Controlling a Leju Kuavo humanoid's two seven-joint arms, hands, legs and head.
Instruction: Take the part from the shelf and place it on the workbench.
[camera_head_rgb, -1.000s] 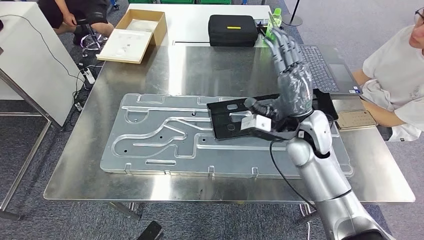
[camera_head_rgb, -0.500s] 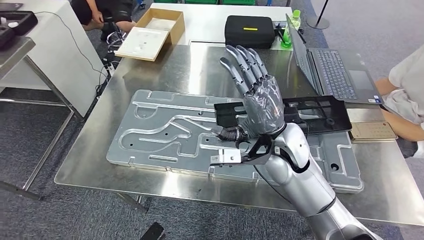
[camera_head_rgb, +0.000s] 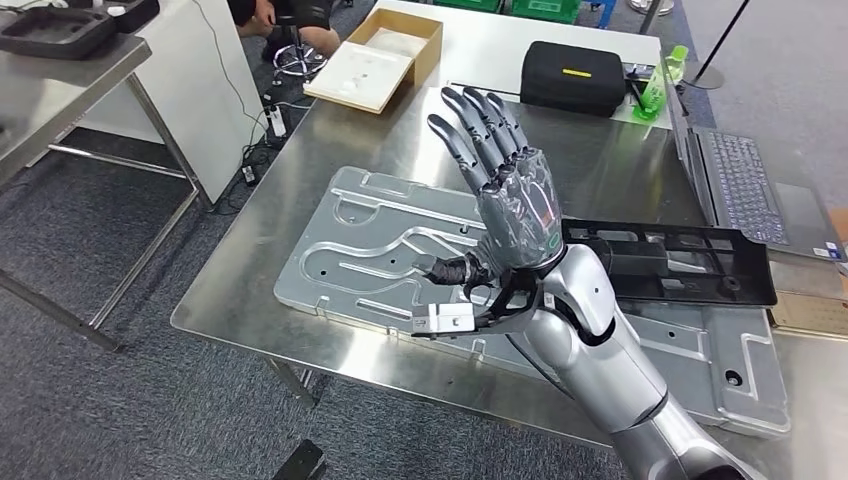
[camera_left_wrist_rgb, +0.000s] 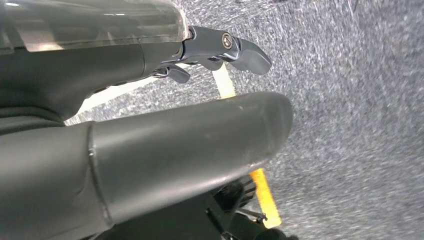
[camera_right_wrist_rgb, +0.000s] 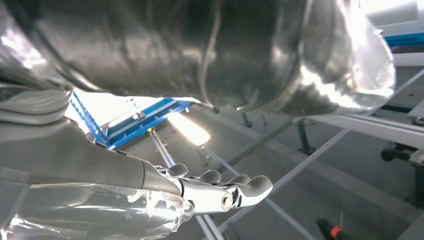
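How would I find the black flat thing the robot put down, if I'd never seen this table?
Look at the shiny steel workbench. A big silver plate with curvy grooves lies on it. The part is the flat black panel with cut-out holes resting on that plate's far right, just beyond the robot's raised right hand.

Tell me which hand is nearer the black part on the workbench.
Right. The right hand is raised, open, beside the black part; the left hand hangs over the floor.

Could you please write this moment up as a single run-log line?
right hand: open, raised, holds nothing | black part: lying on metal plate on workbench | left hand: hanging over floor
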